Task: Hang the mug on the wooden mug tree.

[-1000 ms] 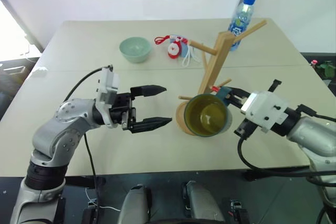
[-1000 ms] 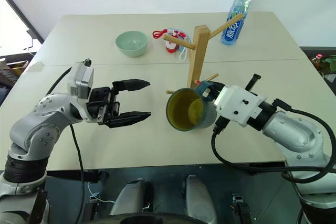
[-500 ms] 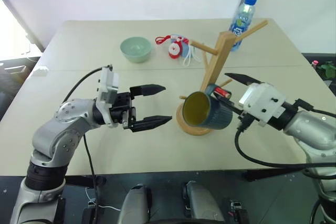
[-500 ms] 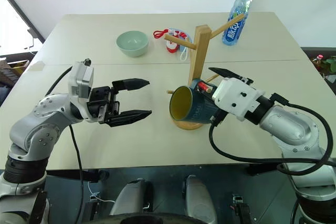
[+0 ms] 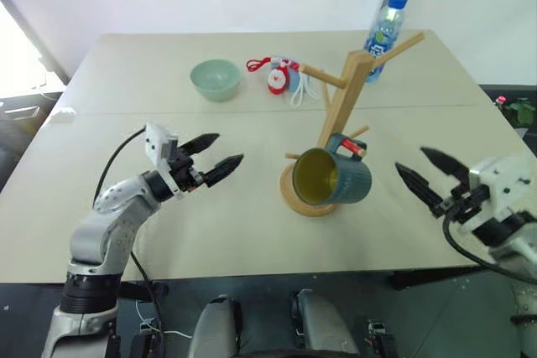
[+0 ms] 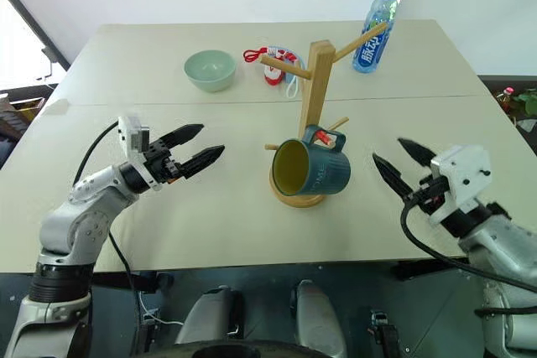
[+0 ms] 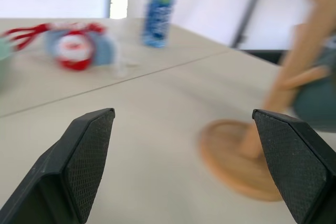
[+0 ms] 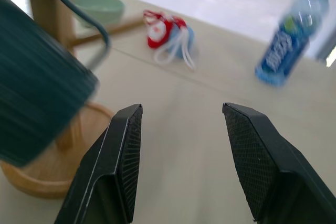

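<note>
The mug (image 6: 310, 172) hangs by its loop handle from a low red-tipped peg of the wooden mug tree (image 6: 312, 98), tipped on its side so its yellow-green inside faces toward the robot, its body over the stand's round disc base. Neither gripper touches it. The right gripper (image 6: 400, 165) is off to the right of the stand, well apart from the mug, its two black fingers spread with nothing between them. The left gripper (image 6: 192, 148) hovers over the table (image 6: 252, 224) to the left of the stand — its fingers are likewise parted and empty, pointing toward the mug tree. Farther back on the table are a pale green bowl (image 6: 210, 69), a small red, white and blue toy with cords (image 6: 277, 66), and a blue-labelled water bottle (image 6: 376, 27) near the far right edge.
</note>
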